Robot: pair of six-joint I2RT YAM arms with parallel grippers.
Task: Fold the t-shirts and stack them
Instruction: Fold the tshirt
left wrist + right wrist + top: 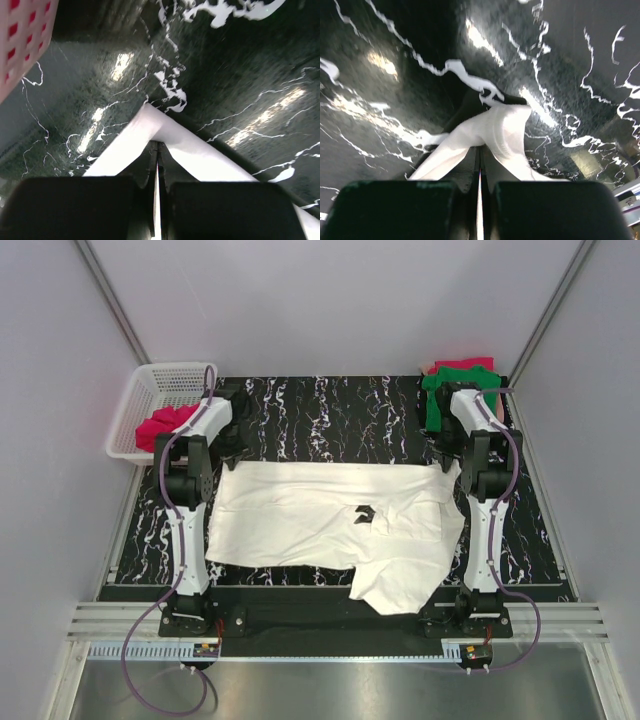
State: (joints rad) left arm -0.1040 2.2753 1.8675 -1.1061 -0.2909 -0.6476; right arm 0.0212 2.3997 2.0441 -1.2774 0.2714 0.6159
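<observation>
Left fingers [146, 167] are pressed together on a fold of the white cotton t-shirt [320, 515]. Right fingers [471, 167] are likewise together, with a bunched corner of the same cloth pinched between them. Both grips sit on the shirt's far edge, one at each end.

The shirt lies spread over the black, white-veined marble-pattern surface [330, 405] between the two arms. It is mostly flat and rumpled toward the right. One lobe droops over the near edge of the surface on the right. There is a small dark mark near its middle; I cannot tell what it is.

Green cotton t-shirt [447, 400] is heaped at the far right corner, apart from the white one. Pinkish-red cotton t-shirt [165, 427] is crumpled in the white plastic lattice basket [160, 375] off the far left corner.

Handling, my judgement:
- The cloth is light and limp with no stiffness, so any unsupported part will sag and drag.
- It should slide easily on the glossy surface, though the overhanging lobe may catch on the edge.
- Thin pinches like these could slip under a sharp pull, so I would move both arms evenly and keep the edge taut.
- Corners and hems are the places to take hold, not mid-panel.
</observation>
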